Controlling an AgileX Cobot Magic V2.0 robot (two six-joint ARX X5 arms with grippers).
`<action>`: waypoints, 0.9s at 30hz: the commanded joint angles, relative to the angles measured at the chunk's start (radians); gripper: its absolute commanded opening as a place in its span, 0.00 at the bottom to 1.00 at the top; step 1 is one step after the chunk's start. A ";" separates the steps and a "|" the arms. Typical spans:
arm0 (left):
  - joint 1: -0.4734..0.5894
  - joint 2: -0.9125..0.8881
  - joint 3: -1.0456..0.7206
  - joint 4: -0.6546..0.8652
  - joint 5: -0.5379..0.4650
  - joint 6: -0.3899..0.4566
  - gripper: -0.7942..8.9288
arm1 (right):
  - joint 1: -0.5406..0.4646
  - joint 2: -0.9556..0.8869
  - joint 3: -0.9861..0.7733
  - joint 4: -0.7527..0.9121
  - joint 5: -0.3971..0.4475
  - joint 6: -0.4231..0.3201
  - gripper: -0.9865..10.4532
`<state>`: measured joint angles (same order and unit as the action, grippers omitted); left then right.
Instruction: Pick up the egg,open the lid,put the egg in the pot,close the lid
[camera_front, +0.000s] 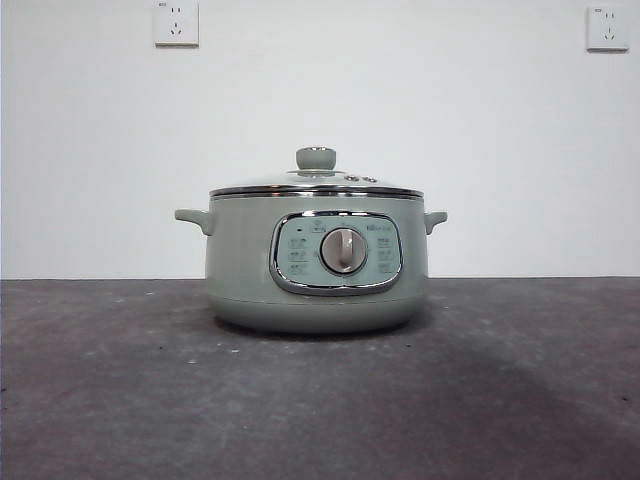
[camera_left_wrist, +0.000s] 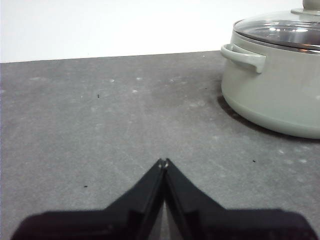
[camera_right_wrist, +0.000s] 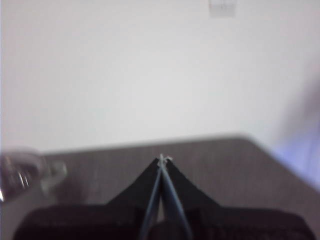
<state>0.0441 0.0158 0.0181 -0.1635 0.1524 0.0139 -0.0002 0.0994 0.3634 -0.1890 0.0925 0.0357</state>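
- Squarely in the middle of the front view, the squat, round, sage-green electric cooking pot (camera_front: 316, 265) stands upright on the dark grey, speckled table (camera_front: 120, 390), in front of a plain white wall (camera_front: 90, 150).
- Its round clear glass lid (camera_front: 316, 183), with a shiny chrome rim and a sage-green knob (camera_front: 316, 158), sits flat and closed on the pot.
- On the pot's front wall, a chrome-framed control panel (camera_front: 336, 252) faces the front camera, with a round silver dial (camera_front: 343, 250) at its centre.
- Two small side handles stick out just below the rim: one handle (camera_front: 195, 219) on one side, the other handle (camera_front: 434, 219) opposite.
- Two white wall sockets are mounted high on the wall, one socket (camera_front: 176, 22) and a second socket (camera_front: 607, 26) well apart from it.
- Neither arm appears in the front view.
- The left gripper (camera_left_wrist: 164, 162) has its two black jaws pressed together, tips touching, pinching nothing; it hangs over bare table, with the pot and one of its handles near, off to one side, and the lid's glass catching bright reflections.
- The right gripper (camera_right_wrist: 162, 159) likewise has its jaws pressed together with nothing between them. Its view is blurred; the table edge, the white wall and a faint socket show beyond the tips, and a hazy patch of glass and a pale handle at the picture's edge appear to belong to the pot.
- The small reddish-brown egg cannot be found in any of the three views, so its place cannot be told.
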 joint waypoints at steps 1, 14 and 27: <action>0.004 0.000 -0.010 0.006 0.004 -0.008 0.08 | -0.006 -0.049 -0.146 0.040 -0.003 0.070 0.09; 0.004 0.009 -0.010 0.007 0.004 -0.008 0.08 | -0.008 -0.092 -0.349 0.024 -0.026 0.063 0.09; 0.004 0.017 -0.010 0.007 0.004 -0.008 0.08 | -0.008 -0.089 -0.349 0.006 -0.040 0.066 0.09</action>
<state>0.0441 0.0326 0.0181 -0.1631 0.1524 0.0139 -0.0067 0.0113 0.0250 -0.1886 0.0517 0.0937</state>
